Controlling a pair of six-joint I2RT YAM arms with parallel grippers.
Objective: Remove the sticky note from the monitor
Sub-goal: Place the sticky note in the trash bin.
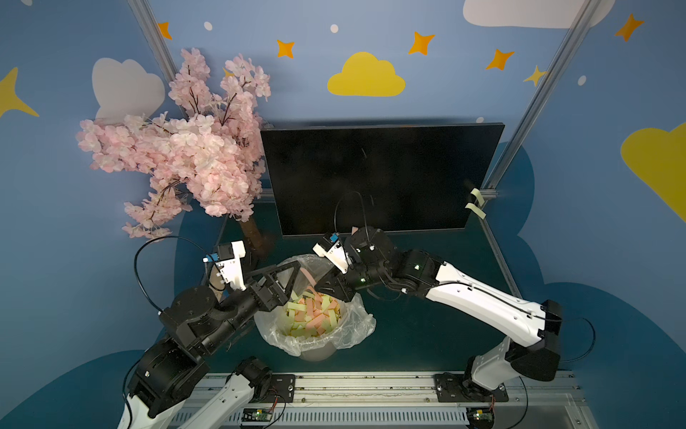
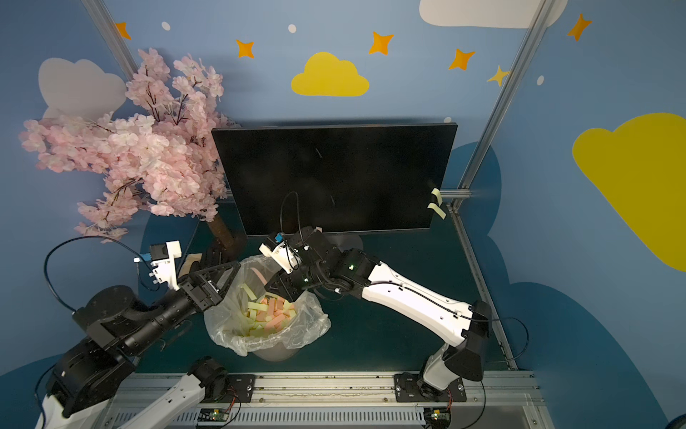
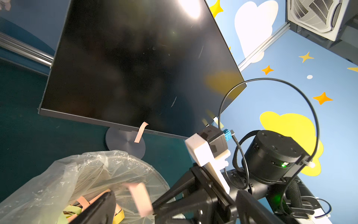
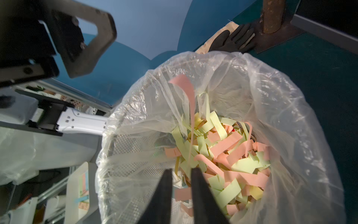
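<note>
One pink paper sticky note [image 4: 183, 85] over plastic-lined mesh bin [image 4: 124, 147]; right tool [image 4: 182, 170] slightly spread; adhesive may cling to it.

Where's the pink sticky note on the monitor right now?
In the left wrist view, the pink sticky note hangs from the monitor at its bottom bezel, over the round grey base, behind the lined bin.
</note>
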